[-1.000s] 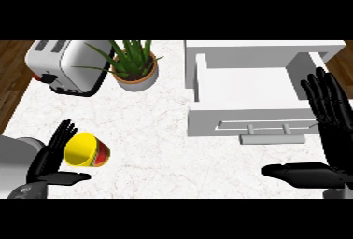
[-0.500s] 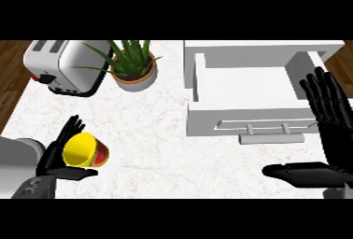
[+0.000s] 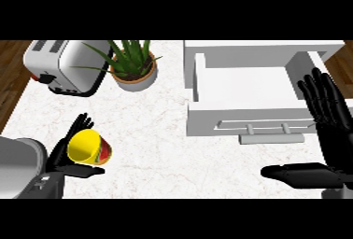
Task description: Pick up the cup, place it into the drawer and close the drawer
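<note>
**Cup at hand, not yet held, drawer wide open**

Left hand open against the yellow cup, down at 8 o'clock on the worktop. Right hand flat-fingered, holding nothing, at 3 o'clock beside the open drawer. Long carry toward 2 o'clock; could clip the drawer front if kept low, or tip sideways, tbh.

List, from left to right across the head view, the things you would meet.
Toaster → cup at the open left hand → potted plant → open drawer → right hand.
</note>
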Motion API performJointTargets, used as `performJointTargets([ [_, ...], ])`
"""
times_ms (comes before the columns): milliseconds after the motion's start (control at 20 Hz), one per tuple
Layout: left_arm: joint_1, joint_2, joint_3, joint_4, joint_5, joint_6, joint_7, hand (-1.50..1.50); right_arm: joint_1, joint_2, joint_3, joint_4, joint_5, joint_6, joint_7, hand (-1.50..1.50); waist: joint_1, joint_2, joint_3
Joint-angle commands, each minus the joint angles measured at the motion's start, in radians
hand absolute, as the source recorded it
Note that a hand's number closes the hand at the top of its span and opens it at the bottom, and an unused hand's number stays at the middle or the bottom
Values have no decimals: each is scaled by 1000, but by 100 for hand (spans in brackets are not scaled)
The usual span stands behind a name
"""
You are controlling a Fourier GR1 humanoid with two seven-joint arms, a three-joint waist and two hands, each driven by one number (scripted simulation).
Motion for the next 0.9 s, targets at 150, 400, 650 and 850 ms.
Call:
performJointTargets([
  [150, -5, -30, -14, -17, 21, -225, -123, -150, -15, 1, -10, -4, -23, 0, 33, -150, 3, -2, 0],
  [400, -11, -50, -32, -40, 42, -315, -93, 150, 5, 7, -4, -3, -14, 2, 7, -150, 4, -4, 1],
  [650, -1, -63, -37, -66, 73, -378, -80, 150, 11, -4, -2, 18, -12, 20, 0, -150, 9, -3, 1],
  [850, 26, -80, -11, -116, 114, -306, -135, 150, 7, -21, -35, 17, -21, 17, 9, -150, 14, -5, 2],
])
